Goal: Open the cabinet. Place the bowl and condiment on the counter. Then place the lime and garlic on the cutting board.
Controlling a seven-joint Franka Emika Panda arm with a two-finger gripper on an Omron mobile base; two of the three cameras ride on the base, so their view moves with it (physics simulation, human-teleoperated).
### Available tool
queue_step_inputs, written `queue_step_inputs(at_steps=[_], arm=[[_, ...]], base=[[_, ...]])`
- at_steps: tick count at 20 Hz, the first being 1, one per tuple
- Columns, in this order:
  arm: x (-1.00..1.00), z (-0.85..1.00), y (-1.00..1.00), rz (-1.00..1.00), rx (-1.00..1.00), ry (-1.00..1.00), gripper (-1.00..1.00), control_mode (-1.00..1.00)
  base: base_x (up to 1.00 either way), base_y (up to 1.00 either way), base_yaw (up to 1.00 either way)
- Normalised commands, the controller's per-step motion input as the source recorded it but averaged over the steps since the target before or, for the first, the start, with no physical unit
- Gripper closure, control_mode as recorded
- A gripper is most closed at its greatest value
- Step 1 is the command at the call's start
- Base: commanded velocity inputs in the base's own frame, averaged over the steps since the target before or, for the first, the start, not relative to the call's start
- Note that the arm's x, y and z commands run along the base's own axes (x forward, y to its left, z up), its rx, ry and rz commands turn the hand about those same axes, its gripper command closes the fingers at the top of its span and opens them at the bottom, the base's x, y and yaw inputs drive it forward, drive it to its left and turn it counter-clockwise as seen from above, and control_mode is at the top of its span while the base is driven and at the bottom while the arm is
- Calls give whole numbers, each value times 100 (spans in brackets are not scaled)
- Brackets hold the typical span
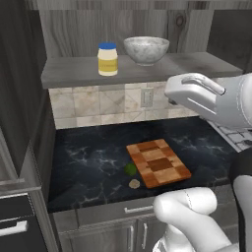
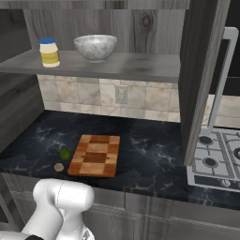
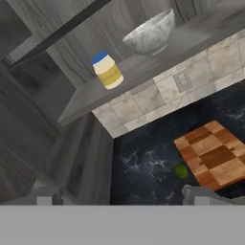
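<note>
While the dark grey wood-grain wall cabinet (image 2: 201, 70) stands open, its right door (image 2: 199, 89) swung out edge-on with the long silver bar handle (image 2: 220, 79) showing beside it, the grey wooden shelf (image 1: 147, 69) inside carries two things. Pale yellowish-white condiment jar with round blue lid (image 1: 108, 59) stands upright toward the shelf's left; wide white-grey speckled bowl (image 1: 146, 49) sits just beside it to the right, apart from it, also upright. A yellow band runs round the jar (no writing legible on it, too small to tell).

Below, black marble surface with thin white veins (image 1: 88, 162). Checkered light-and-dark brown wooden cutting board (image 1: 158, 163) lies flat on it, roughly under the bowl. Small round green lime (image 1: 130, 169) rests on the surface, just beside the board's left edge; whether it touches the board I cannot tell. Small beige-white garlic lump (image 1: 134, 183) lies on the surface near the lime, toward the front edge, off the board.

Tiled backsplash (image 2: 84, 93) with a wall socket (image 2: 121, 95) behind. Gas hob (image 2: 218, 159) to the right of the surface.

Gripper (image 3: 119, 194): jaws spread wide, fingertips (image 3: 45, 195) far apart at the bottom of the hand view, nothing between them; the hand looks toward shelf, jar and bowl from well off.
</note>
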Motion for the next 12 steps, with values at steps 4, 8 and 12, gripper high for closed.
queue_step_inputs(at_steps=[4,8,12], arm=[[38,0,-16,0,-4,-1,-100,-100],[57,0,-1,0,-4,0,-100,-100],[58,0,0,0,-4,0,-100,-100]], base=[[0,0,0],[0,0,0],[0,0,0]])
